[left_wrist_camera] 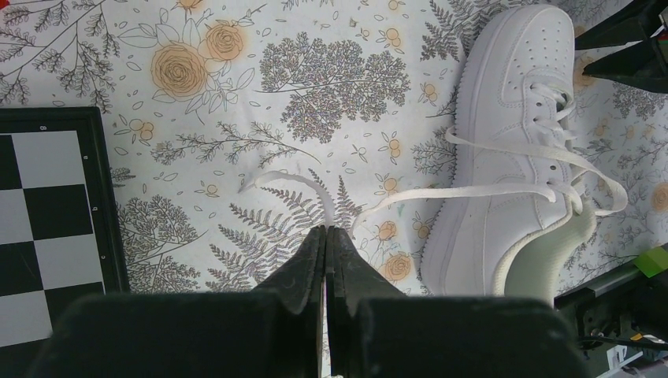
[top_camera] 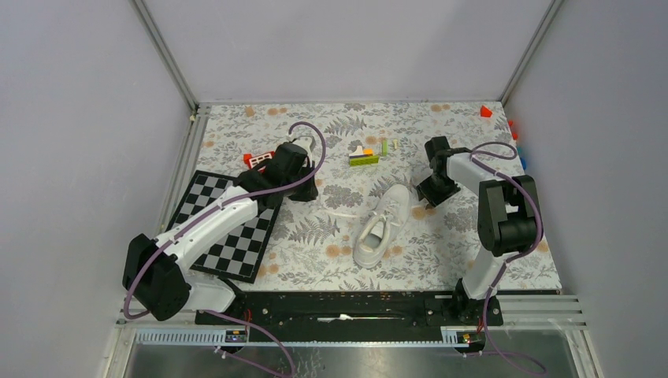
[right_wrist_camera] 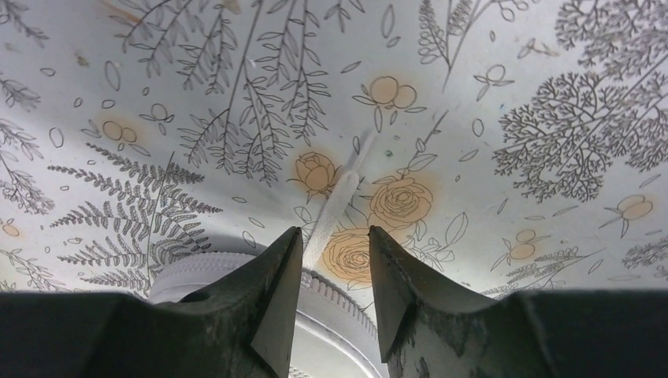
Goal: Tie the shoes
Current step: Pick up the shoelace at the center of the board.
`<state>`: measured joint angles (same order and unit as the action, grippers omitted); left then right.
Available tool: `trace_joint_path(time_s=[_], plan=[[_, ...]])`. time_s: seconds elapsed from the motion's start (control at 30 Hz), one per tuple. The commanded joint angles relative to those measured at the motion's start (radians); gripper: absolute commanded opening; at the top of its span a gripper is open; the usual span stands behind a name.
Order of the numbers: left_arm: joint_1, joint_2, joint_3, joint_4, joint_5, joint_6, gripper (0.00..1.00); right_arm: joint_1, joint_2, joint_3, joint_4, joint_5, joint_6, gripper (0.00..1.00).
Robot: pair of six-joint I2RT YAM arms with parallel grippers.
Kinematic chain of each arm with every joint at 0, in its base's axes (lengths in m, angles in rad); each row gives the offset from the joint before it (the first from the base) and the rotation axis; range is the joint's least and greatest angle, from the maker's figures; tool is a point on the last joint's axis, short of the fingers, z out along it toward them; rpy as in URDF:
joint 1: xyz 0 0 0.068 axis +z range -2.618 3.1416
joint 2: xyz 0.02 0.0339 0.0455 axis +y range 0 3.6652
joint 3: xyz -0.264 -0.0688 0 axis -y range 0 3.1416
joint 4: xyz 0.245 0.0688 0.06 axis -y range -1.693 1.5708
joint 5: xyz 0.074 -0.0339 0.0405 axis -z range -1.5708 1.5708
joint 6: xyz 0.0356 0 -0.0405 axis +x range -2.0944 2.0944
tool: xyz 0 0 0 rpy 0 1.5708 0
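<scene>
Top view looks down from above the near edge on the whole worktop [top_camera: 473, 260]. Both wrist views look down closely, sharing the shoe [top_camera: 382, 224].

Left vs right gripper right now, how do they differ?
Left gripper is shut, pinching one lace; right gripper is open, holding nothing. Left gripper sits off the sneaker's side; right gripper hovers at its toe, a loose lace end lying ahead. Both point down at the floral cloth.

- Plain grey walls [top_camera: 346, 47] stand on three sides.
- Shiny metal posts [top_camera: 165, 55] run up the back corners.
- The counter [top_camera: 543, 305] wears a white cloth [top_camera: 315, 126] with ferns and orange roses.
- Soft, even light.
</scene>
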<state>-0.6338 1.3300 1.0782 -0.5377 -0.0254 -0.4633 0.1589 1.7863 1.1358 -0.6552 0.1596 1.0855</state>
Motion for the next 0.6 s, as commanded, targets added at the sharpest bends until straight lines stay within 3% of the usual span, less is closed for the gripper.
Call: trace_joint_path(time_s=[0.0,0.17,0.57], plan=[[0.006,-0.038,0.002,0.026,0.021,0.035,0.0,-0.003,-0.035,-0.03,-0.031,0.02,0.144,0.43],[0.005,-0.037,0.002,0.007,0.077,0.04,0.0,-0.002,-0.083,-0.103,0.026,0.017,0.256,0.43],[0.006,-0.034,-0.005,0.009,0.129,0.036,0.0,0.05,0.014,-0.082,0.023,-0.016,0.387,0.42]])
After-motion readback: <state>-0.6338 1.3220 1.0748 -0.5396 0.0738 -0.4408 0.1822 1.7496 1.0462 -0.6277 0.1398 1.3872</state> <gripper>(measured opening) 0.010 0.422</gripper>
